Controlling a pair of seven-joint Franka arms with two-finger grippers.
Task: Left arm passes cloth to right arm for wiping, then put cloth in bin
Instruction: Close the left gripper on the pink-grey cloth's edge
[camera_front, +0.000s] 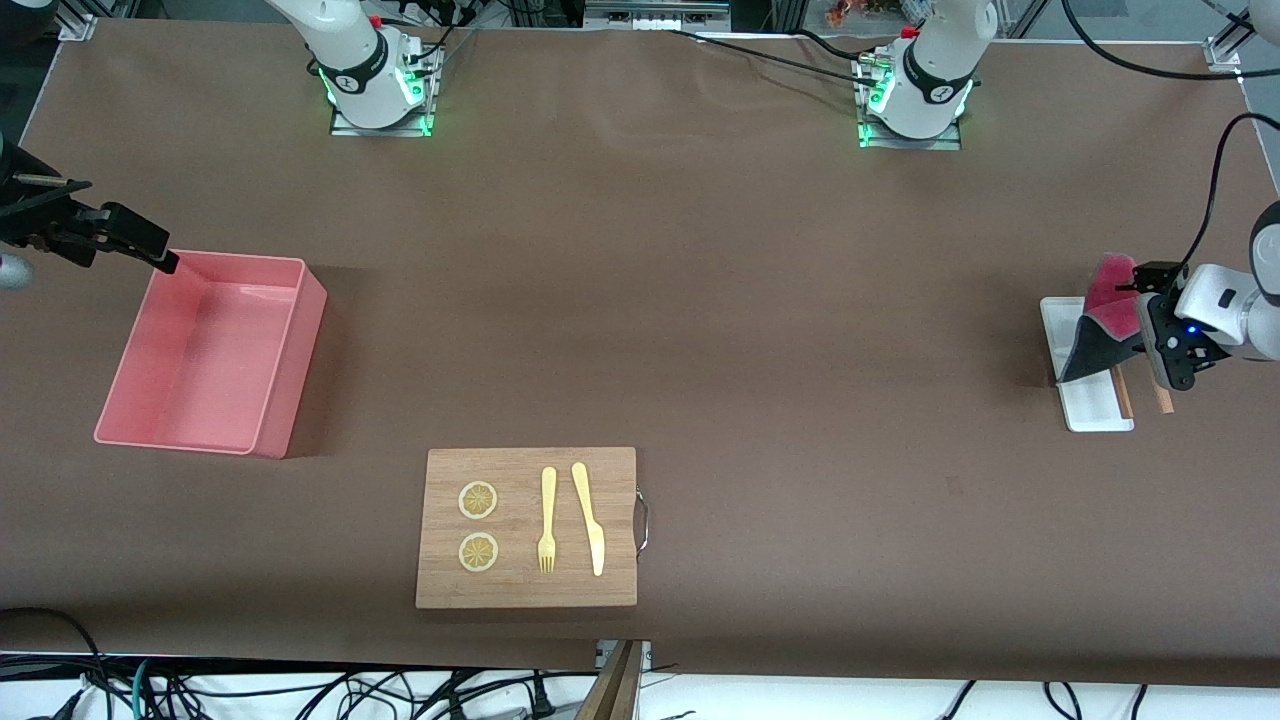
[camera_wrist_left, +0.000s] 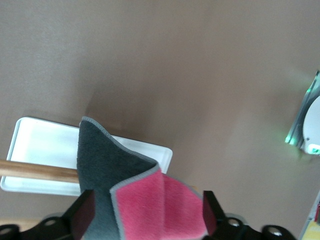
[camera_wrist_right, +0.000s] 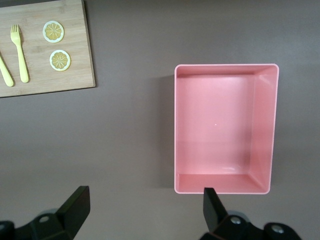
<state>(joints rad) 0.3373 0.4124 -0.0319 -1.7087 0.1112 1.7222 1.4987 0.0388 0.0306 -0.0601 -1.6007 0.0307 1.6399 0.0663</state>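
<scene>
Wooden board (camera_front: 527, 527) nearest; left gripper (camera_front: 1150, 330) reaches for cloth (camera_front: 1100, 325) over white tray (camera_front: 1090, 405).

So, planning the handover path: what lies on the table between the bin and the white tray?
Front view: only bare brown table between bin and white tray.

One cloth (camera_front: 1100, 325), one bin (camera_front: 215, 350), one board (camera_front: 527, 527) — two lemon slices (camera_front: 478, 500), fork (camera_front: 547, 520), knife (camera_front: 588, 517) — one white tray (camera_front: 1095, 410)
</scene>
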